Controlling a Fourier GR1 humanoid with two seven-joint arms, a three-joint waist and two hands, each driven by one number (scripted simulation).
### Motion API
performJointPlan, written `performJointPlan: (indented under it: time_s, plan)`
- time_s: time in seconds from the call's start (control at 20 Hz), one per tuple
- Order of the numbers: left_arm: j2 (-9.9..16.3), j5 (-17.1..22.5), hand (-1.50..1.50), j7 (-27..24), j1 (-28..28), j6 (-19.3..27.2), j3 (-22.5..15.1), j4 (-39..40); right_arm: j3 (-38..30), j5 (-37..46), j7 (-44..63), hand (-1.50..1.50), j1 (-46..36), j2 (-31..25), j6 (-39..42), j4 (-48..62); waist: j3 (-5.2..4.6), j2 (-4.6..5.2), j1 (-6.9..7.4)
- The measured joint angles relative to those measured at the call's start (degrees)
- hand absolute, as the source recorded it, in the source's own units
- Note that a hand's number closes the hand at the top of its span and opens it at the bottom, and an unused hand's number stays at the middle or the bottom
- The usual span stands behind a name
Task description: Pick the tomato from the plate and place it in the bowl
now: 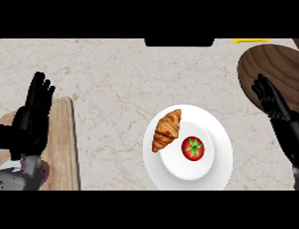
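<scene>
A croissant (167,130) lies between my hands, nearer my right. A wooden board (63,143) sits on the table (126,76) under my left hand.

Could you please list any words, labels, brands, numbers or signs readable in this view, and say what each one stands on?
None: no text, number or sign can be read anywhere.
The white plate, croissant, tomato, wooden bowl and cutting board are all unmarked.
The yellow object at the counter's far edge shows no lettering.
</scene>
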Motion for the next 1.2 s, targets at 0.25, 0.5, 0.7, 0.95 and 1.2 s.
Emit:
performJointPlan:
  time_s: [0.25,0.5,0.7,0.95,1.2]
  plan:
    - [-0.3,-1.09,0.0,-0.89,-0.88,-3.18,-2.05,1.45,9.03,5.95,8.3,1.5,-0.11,3.97,-1.29,-0.08,-0.13,-0.39,-0.2]
    - [-0.28,-1.13,0.0,-0.17,-1.1,-5.55,-4.2,2.38,12.02,18.53,12.0,-1.5,1.92,6.08,-13.2,0.57,-0.34,-1.05,-2.32]
    - [-1.36,-1.32,0.0,-0.79,-1.08,-6.56,-5.61,2.92,15.21,22.04,5.12,-1.5,7.59,16.3,-24.38,-0.61,-0.05,-0.96,-2.2]
    - [-2.89,-2.03,0.0,-1.66,-2.34,-7.81,-5.97,4.89,20.87,31.62,3.38,-1.5,13.35,20.36,-33.04,-6.89,-0.01,-0.93,-1.55]
    - [-3.31,-1.91,0.0,-2.61,-2.67,-9.15,-5.31,5.5,21.14,45.29,17.69,-1.5,15.34,18.67,-33.44,-14.76,-0.08,-0.97,-1.34]
